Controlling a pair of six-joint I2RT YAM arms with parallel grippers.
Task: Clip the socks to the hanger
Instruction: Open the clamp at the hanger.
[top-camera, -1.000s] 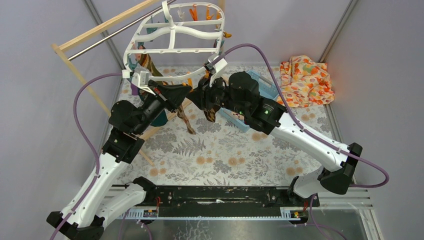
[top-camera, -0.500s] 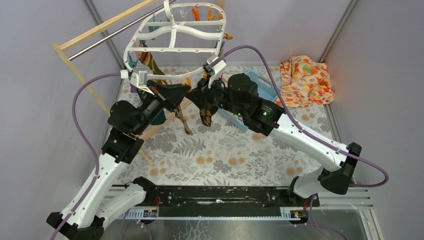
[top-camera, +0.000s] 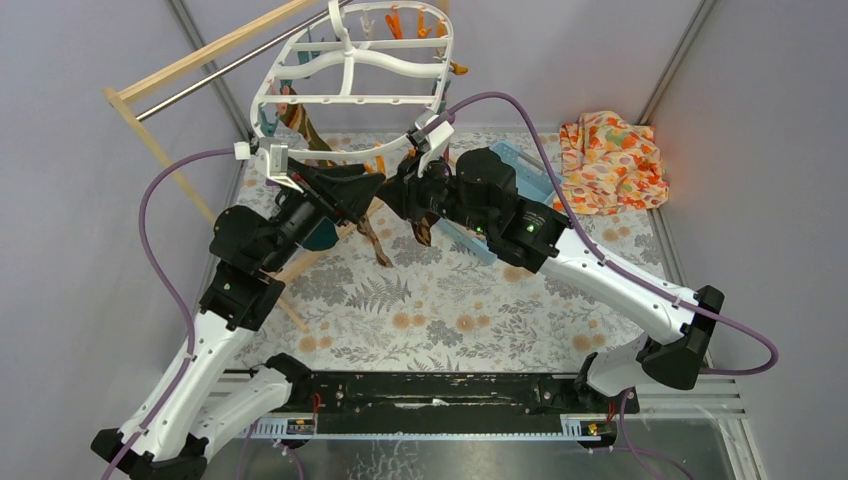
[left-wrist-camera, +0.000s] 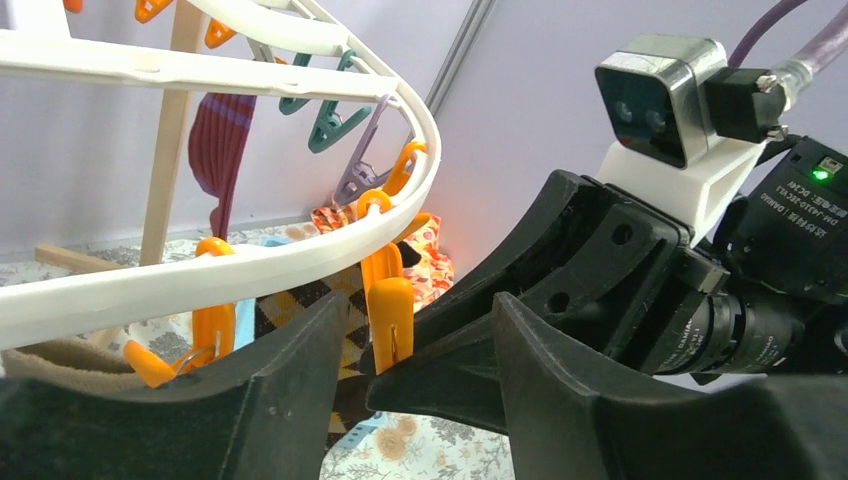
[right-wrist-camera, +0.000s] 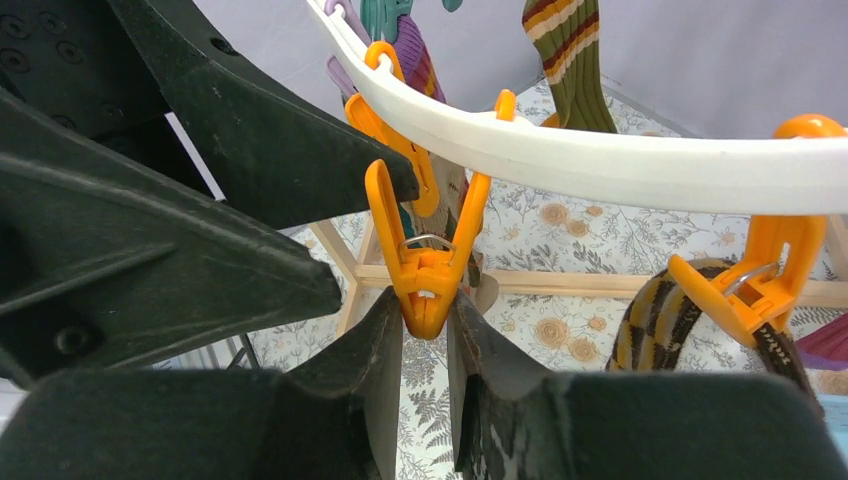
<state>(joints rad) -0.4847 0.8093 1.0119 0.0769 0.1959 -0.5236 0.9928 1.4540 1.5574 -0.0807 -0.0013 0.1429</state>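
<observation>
Top external shows hanger (top-camera: 350, 98) above a floral table (top-camera: 430, 310) between lilac walls (top-camera: 60, 250).

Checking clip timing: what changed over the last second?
Left fingers opened around the orange peg; right fingers narrowed at its lower tip, apparently on the argyle sock. The hanger swung slightly farther back. Unchanged: sock dangling beneath them, floral cloth at back right.

An orange floral cloth (top-camera: 612, 162) lies crumpled at the far right of a leaf-patterned table (top-camera: 430, 310); a wooden rack (top-camera: 158, 152) with metal rod (top-camera: 215, 73) stands far left.
</observation>
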